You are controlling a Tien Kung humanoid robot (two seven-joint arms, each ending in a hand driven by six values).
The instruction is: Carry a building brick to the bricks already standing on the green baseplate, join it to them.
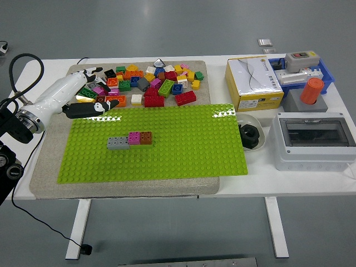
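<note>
The left hand point(83, 100) hovered over the far-left corner of the green baseplate point(183, 150), its white shell and dark fingers point(105, 104) loosely extended and holding nothing. It hung at the near edge of the loose brick pile point(144, 84), which lay scattered across the far part of the grey mat point(50, 167). The right hand was out of view.

Nearer the table's front edge, well apart from the hand, 3 bricks stood in a row on the baseplate: a grey brick point(117, 143) on the left, touching a pink brick point(134, 138) in the middle, which touched a brown brick point(146, 138) on the right. The grey one sat slightly nearer the front than the other 2.

To the right of the baseplate lay a black ring-shaped part point(250, 135) on a white dish. Beyond it were a yellow and white box point(253, 83), a grey enclosure with a clear lid point(314, 139), and an orange cylinder point(313, 90) on a grey block, all on the white table point(245, 186).
</note>
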